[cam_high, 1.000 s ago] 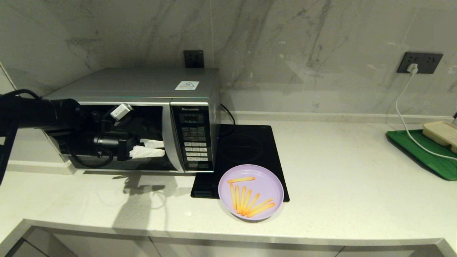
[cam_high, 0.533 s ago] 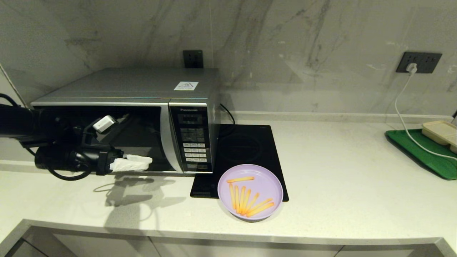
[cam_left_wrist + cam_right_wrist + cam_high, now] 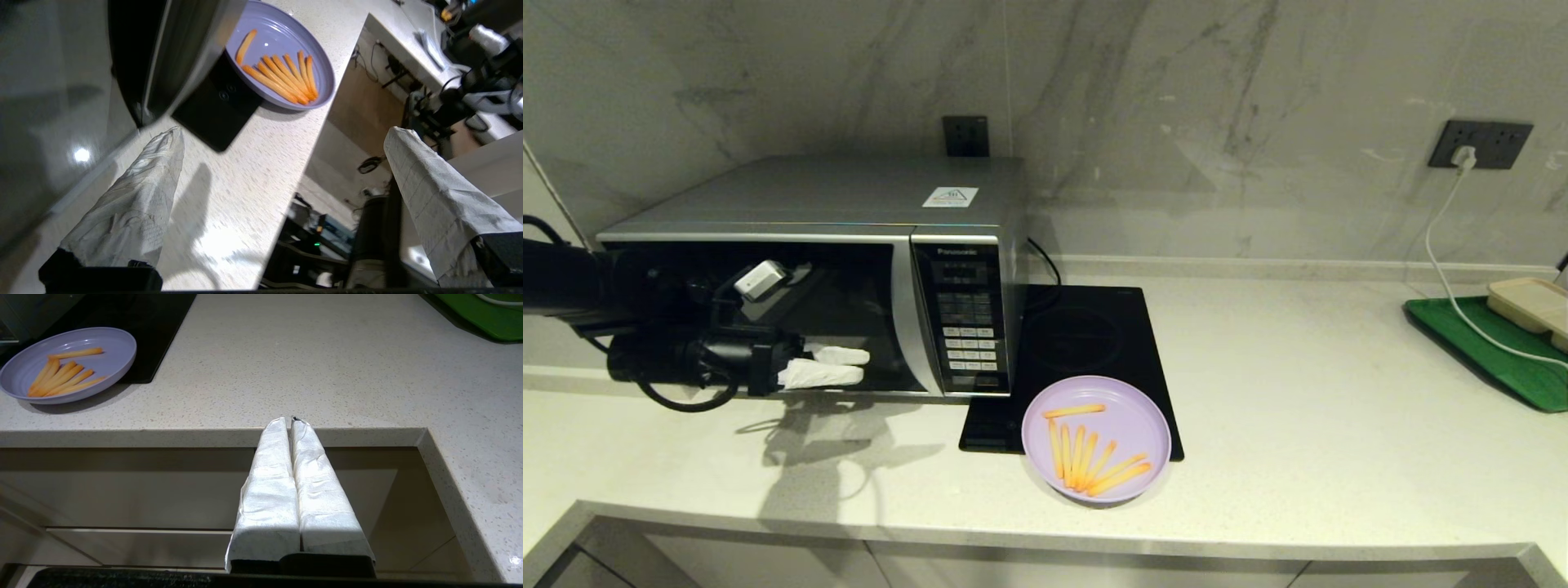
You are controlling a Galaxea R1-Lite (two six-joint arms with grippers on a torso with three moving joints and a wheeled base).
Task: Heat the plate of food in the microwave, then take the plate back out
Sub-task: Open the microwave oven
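Head view, item by item, as I run this from my desk. Microwave (image 3: 825,269): silver box at the counter's left, dark glass door looking shut or very nearly so, curved handle strip (image 3: 907,314) beside the button panel (image 3: 966,314). Left gripper (image 3: 854,365): level in front of the lower door glass, wrapped fingers (image 3: 821,373) spread apart, nothing between them. Plate of food (image 3: 1096,439): lilac, fries on it, sitting half on the front right corner of the black hob (image 3: 1078,359), to the microwave's right, well clear of the gripper. Right gripper (image 3: 291,420): parked below the counter edge in the right wrist view, fingers pressed together, empty.

Step in hand, as I judge it: getting the door open. To do it well I'd carry the spread fingers rightward to the handle strip, hook one behind it, then pull along the door's own swing, not straight back, so the box doesn't slide.
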